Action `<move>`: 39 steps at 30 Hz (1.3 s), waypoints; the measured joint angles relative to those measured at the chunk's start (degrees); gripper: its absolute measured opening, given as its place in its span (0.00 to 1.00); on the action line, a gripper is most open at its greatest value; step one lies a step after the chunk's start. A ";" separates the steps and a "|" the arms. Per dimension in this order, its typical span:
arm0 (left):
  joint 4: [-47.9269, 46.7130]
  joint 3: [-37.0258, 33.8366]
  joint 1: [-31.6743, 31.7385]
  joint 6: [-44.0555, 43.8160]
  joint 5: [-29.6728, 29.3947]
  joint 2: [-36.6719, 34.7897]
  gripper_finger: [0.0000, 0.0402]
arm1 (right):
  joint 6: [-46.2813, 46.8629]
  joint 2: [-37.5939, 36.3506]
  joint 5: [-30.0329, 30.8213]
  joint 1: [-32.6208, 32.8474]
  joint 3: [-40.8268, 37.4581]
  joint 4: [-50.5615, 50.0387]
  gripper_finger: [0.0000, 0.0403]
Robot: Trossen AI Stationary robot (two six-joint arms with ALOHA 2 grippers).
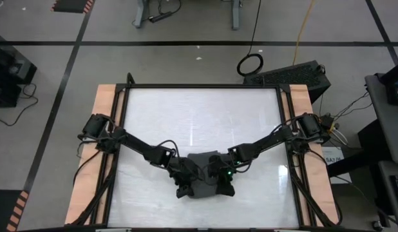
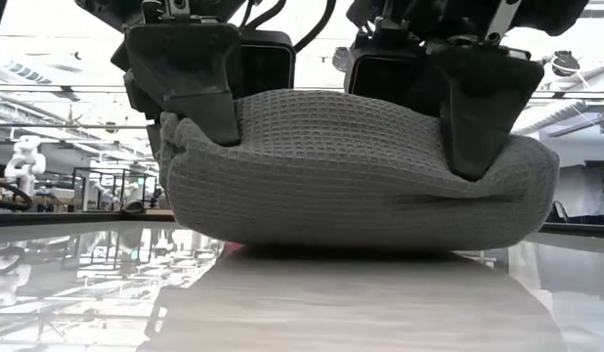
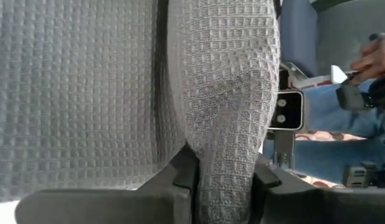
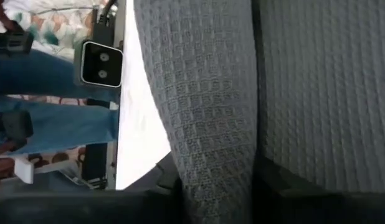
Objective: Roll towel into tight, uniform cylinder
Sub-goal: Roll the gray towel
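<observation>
The charcoal-grey waffle-weave towel (image 1: 202, 173) lies bunched into a thick roll near the table's near edge. In the low view the roll (image 2: 351, 166) rests with its underside on the glossy tabletop. My left gripper (image 1: 185, 187) is shut on the roll's left end, my right gripper (image 1: 223, 187) on its right end. The low view shows one dark finger of each over the front of the roll, left (image 2: 199, 93) and right (image 2: 483, 112). In each wrist view flat towel lies beside the gripped fold. My left gripper pinches a thick rolled fold of the towel (image 3: 227, 155) between its two fingers (image 3: 183, 177), several layers deep. The fingers come slanting down toward the table's near edge, across the roll's left end. The roll's underside rests on the table. My right gripper pinches the rolled fold (image 4: 211, 149) between its two fingers (image 4: 273, 177), several layers thick. It slants down toward the near edge, across the roll's right end. The roll bulges a little beyond the finger (image 2: 537, 176) and sits on the tabletop.
The white tabletop (image 1: 199, 116) stretches bare beyond the towel toward the far edge, with wooden rails (image 1: 102, 129) at both sides. A small white camera (image 3: 286, 111) stands by the near edge. A person in jeans (image 4: 49, 106) is beyond it.
</observation>
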 joint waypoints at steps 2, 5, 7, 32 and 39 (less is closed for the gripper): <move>-0.11 -0.01 0.32 -0.01 0.38 0.00 0.17 | 1.40 -0.38 1.06 0.16 -0.02 -0.24 0.30; -0.05 -0.47 0.48 -0.07 0.62 0.00 0.17 | 1.99 -1.70 1.66 0.11 -0.02 -1.06 0.42; -0.05 -1.37 0.65 -1.39 0.78 -0.02 0.17 | 1.96 -3.07 1.77 0.07 -0.02 -1.87 0.49; 0.74 -4.52 9.22 -5.98 7.53 -0.02 0.13 | -2.12 -9.86 48.27 18.10 -0.02 -6.90 0.67; 3.46 -7.80 10.67 -5.97 10.13 -0.02 0.13 | -7.79 -8.49 52.98 16.36 -0.02 -6.69 0.78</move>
